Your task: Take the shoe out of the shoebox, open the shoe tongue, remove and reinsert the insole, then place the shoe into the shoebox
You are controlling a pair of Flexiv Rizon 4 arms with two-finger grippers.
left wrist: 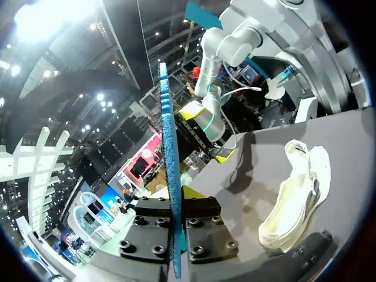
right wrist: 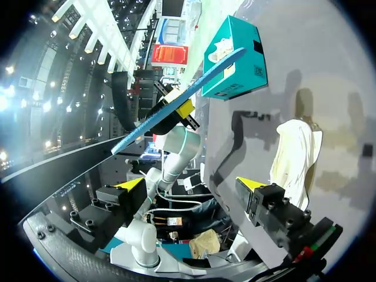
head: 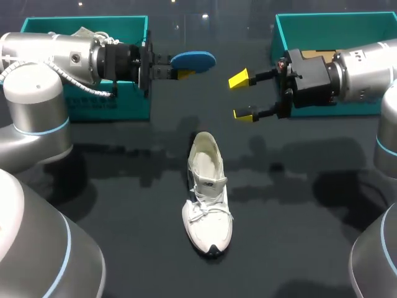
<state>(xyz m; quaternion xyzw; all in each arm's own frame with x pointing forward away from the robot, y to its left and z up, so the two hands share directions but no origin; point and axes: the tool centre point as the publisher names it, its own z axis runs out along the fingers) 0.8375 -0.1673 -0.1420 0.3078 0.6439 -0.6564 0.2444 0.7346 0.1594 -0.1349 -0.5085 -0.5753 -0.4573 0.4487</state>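
Insole (head: 193, 60) pinched in left gripper (head: 180, 69), 11 o'clock off the shoe (head: 208, 198); right gripper (head: 243, 96) wide open at 1 o'clock.

Shoe (head: 208, 198) mid-table; left shoebox (head: 124, 102) behind-left, right shoebox (head: 335, 25) behind-right; insole (head: 193, 60) in left end effector (head: 177, 67).

left arm (head: 56, 56) horizontal, pointing inward | left gripper (head: 178, 67) clamped on blue insole (head: 193, 60) | right arm (head: 366, 71) horizontal, pointing inward | right gripper (head: 242, 97): 2 fingers spread wide | grippers facing, apart
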